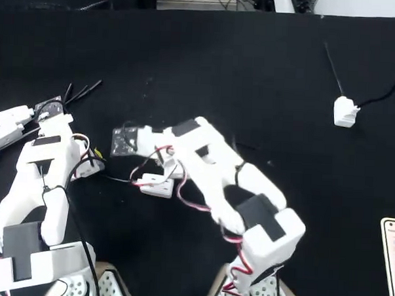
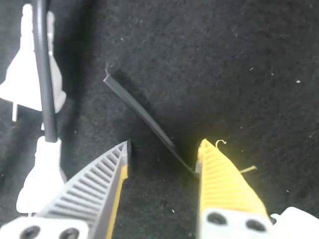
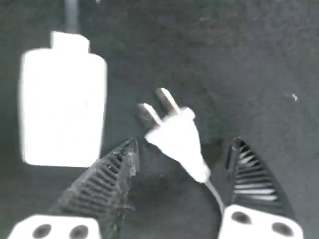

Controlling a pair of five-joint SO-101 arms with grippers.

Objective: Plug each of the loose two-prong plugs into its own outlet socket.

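One white plug (image 3: 177, 137) is straddled by the right gripper (image 3: 184, 144), jaws spread wide and not closed on it — set either side of its body, seemingly so the prongs (image 3: 159, 104) are left free for the outlet socket (image 3: 62, 99) just beside. The left gripper (image 2: 165, 143) is held open and empty over a black strip (image 2: 144, 117) — two more plugs (image 2: 32, 74) lie near.

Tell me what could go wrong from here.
The white plug lies slanted inside the open right end effector; closing could grip it skewed, so its prongs miss the outlet socket.
The open left end effector straddles a black strip, not the corded plug beside it, and might grab that instead.
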